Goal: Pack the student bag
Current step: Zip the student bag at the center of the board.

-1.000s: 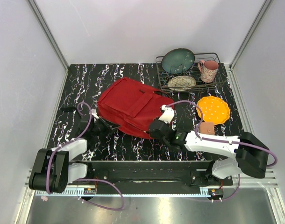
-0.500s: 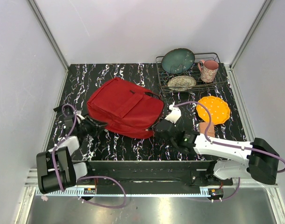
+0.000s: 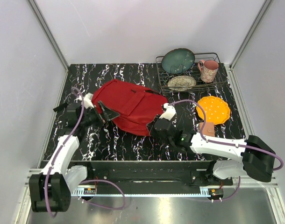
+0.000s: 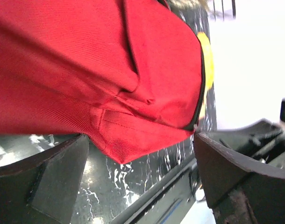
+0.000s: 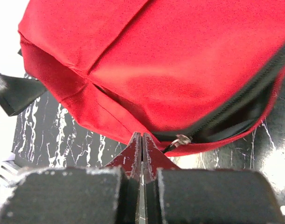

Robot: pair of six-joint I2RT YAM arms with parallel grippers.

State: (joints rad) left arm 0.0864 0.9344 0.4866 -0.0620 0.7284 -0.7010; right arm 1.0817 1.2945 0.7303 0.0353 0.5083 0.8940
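The large red fabric backpack [image 4: 86, 60] is showing matt, finely ribbed woven cloth with stitched seams. Under it the black white-veined worktop [image 4: 128, 182] is gleaming, smooth and glossy. At the worktop's far right corner, the dark wire rack [image 3: 201, 80] is looking like thin metal, and its teal bowl [image 3: 178, 60] is shining as if glazed.

Both arms are built of glossy white links, the left arm [image 3: 63, 149] and the right arm [image 3: 217, 143], with bulky black joint housings. A purple cable [image 3: 201, 116] trails along each. The left gripper [image 4: 140, 158] has thick, matte black, wedge-shaped fingers [image 4: 44, 182].
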